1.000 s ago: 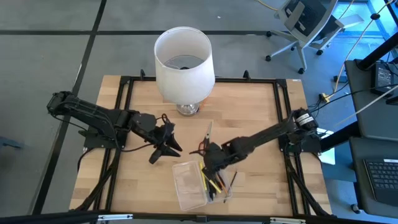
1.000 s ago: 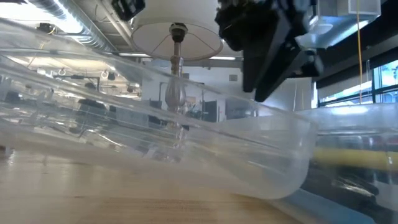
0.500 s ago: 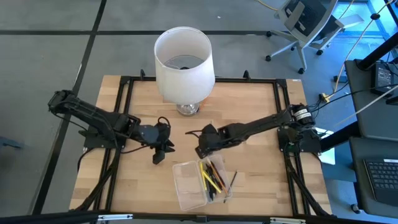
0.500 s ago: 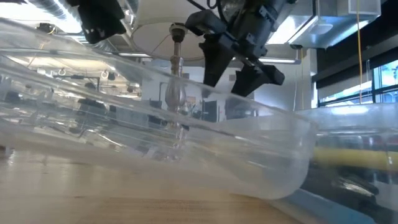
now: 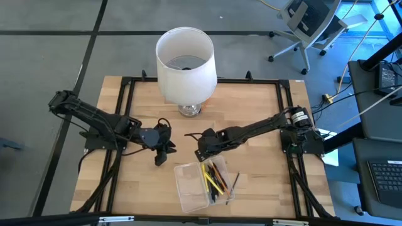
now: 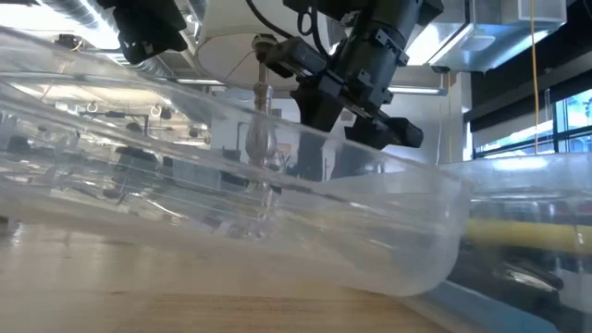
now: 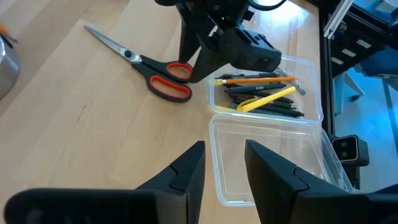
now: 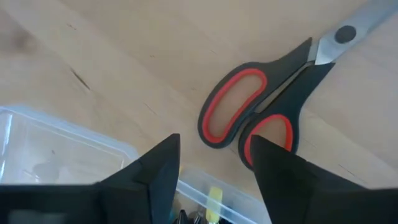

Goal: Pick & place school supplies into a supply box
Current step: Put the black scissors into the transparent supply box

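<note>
Red-handled scissors (image 7: 152, 70) lie flat on the wooden table, far of the clear supply box (image 5: 225, 188). Its tray holds yellow, orange and black pens (image 7: 264, 94), and its clear lid (image 7: 273, 155) lies open beside it. My right gripper (image 8: 214, 171) hangs open just above the scissors' handle loops (image 8: 245, 121), pointing steeply down, fingers clear of them. In the high view that gripper (image 5: 201, 149) hides the scissors. My left gripper (image 7: 221, 168) is open with nothing in it. It hovers left of the box (image 5: 162, 149).
A big white lampshade (image 5: 185, 59) on a metal foot (image 5: 190, 110) stands at the table's far middle. A thin dark pen (image 5: 236, 181) lies right of the box. A black frame (image 5: 286, 113) borders the table. Bare wood lies left and right of the box.
My right gripper has left the spot over the box's pens, gone toward the far left and down, and now hangs over the scissors; its fingers have opened. My left gripper has tipped downward and turned, sinking and shifting a little sideways. The pens stay in the box.
</note>
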